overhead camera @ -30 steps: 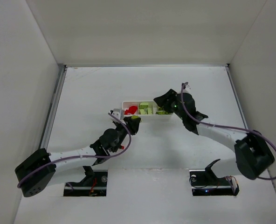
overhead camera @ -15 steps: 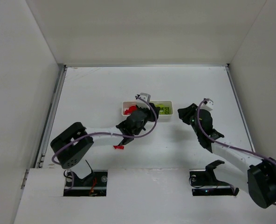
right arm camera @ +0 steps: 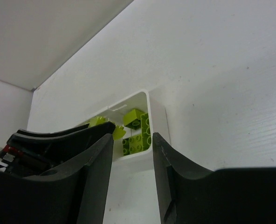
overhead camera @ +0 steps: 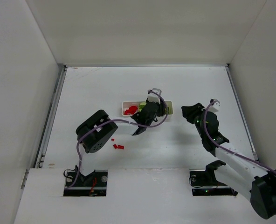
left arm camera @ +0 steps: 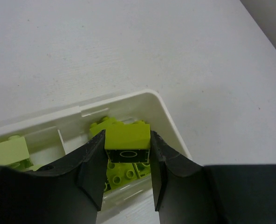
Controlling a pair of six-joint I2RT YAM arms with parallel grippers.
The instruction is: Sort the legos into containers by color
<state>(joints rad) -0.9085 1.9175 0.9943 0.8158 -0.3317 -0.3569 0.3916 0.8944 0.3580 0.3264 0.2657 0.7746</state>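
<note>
**Left pincer holds a green brick over the tray**

A long white tray (overhead camera: 124,103) lies in the middle of the white worktop (overhead camera: 96,88), with tall white walls (overhead camera: 17,70) around it. Small loose red bricks (overhead camera: 118,146) lie on the worktop close to the left arm (overhead camera: 124,122), well apart from the tray. A red pile (overhead camera: 131,110) sits in the tray's left box.

The left arm reaches over the tray from the near side. From above it covers the middle box and most of the right box, so the bricks there are hard to see. The held brick cannot be seen from above at all. The left wrist view cuts off the tray's left part. The right wrist view shows only the tray's right end, because the dark body of the left pincer stands in front of the rest.

The left pincer (left arm camera: 127,145) is clamped on one yellow-green brick (left arm camera: 127,137), with a finger pressed on each side. The brick is over the tray's right end box, where other green bricks (left arm camera: 128,173) lie. I cannot tell if it touches them. Several pale green bricks lie in the next box.

The right pincer (right arm camera: 132,140) is on the worktop side, just beside the tray's right end. Its fingers are apart and nothing is between them. The end box shows through the gap
</note>
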